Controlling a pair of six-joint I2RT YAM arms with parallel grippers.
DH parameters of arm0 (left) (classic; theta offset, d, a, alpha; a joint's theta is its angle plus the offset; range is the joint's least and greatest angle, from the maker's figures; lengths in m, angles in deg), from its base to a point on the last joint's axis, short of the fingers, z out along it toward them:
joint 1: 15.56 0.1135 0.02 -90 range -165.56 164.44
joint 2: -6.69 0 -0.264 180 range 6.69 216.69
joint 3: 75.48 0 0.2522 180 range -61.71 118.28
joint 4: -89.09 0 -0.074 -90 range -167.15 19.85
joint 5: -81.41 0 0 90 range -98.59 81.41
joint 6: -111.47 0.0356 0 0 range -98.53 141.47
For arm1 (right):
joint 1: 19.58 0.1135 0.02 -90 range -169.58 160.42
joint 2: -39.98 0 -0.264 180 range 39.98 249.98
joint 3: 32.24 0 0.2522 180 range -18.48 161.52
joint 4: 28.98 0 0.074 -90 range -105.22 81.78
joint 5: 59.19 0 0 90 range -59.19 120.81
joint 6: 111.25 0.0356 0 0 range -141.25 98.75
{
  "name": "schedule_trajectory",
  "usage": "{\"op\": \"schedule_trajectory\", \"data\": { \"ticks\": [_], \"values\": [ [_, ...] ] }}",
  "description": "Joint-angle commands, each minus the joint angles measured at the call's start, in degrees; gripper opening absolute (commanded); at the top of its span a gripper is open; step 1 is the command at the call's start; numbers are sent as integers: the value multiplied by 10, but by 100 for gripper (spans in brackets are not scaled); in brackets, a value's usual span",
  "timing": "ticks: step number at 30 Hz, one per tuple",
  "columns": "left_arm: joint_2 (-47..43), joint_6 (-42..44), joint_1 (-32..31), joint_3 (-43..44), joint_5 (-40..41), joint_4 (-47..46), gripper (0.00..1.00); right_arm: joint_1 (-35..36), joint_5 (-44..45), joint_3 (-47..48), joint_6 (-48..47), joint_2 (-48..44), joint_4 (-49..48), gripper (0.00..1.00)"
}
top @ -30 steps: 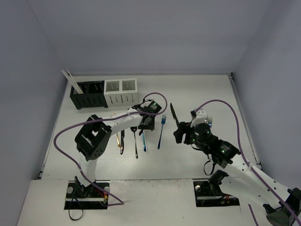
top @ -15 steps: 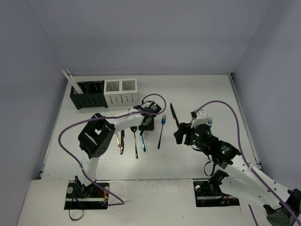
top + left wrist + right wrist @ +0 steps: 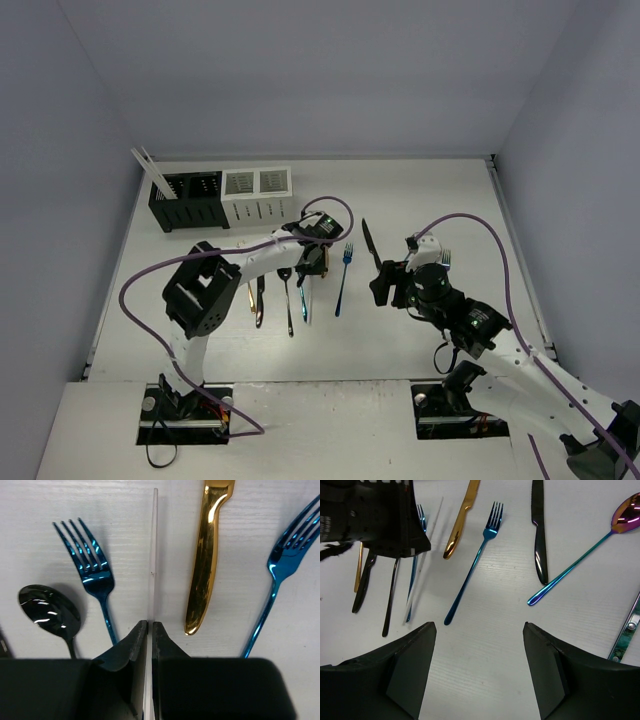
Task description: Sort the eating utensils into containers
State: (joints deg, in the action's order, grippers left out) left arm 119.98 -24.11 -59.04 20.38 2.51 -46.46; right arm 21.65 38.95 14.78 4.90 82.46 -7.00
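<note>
Place: a robot lab test cell.
Enclosure: plain grey panels (image 3: 300,70) box in a white table (image 3: 420,200) on three sides.
Rig: left arm (image 3: 200,295) and right arm (image 3: 470,325) bolted at its near edge, trailing purple cables (image 3: 480,225).

one black caddy (image 3: 186,203), one white caddy (image 3: 257,197), three chopsticks (image 3: 153,555), two blue forks (image 3: 92,567) and one iridescent spoon (image 3: 620,516) are counted.

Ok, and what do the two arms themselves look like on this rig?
Both the left arm and right arm have white links with black joint housings, some showing small green lights. A purple cable loops loosely along each. The left gripper and right gripper have plain black wedge-shaped fingers, with no markings visible.
</note>
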Motion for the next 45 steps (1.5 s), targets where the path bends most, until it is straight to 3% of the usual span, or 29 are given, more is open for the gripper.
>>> {"op": "schedule_trajectory", "data": {
  "ticks": [1, 7, 13, 20, 26, 33, 40, 45],
  "values": [
    [-138, 39, -1, 24, 67, -2, 0, -2, 12, 7, 4, 0, -21, 68],
    [-264, 108, 54, 7, 115, -86, 0, -1, 6, 18, 4, 2, -22, 68],
    [-340, 197, 226, -53, 117, -260, 0, -2, 0, 25, 1, 8, -21, 68],
    [-280, 258, 391, -2, 113, -394, 0, -2, -7, 36, -2, 25, -22, 68],
    [-191, 219, 501, 57, 84, -471, 0, -1, -16, 43, -11, 40, -23, 68],
    [-106, 258, 531, 109, 84, -529, 0, -2, -27, 45, -20, 59, -23, 68],
    [-87, 250, 533, 49, 81, -590, 0, -2, -17, 50, -28, 84, -24, 68],
    [-103, 233, 533, -13, 71, -621, 13, -2, -7, 49, -35, 88, -25, 68]
  ]
}}
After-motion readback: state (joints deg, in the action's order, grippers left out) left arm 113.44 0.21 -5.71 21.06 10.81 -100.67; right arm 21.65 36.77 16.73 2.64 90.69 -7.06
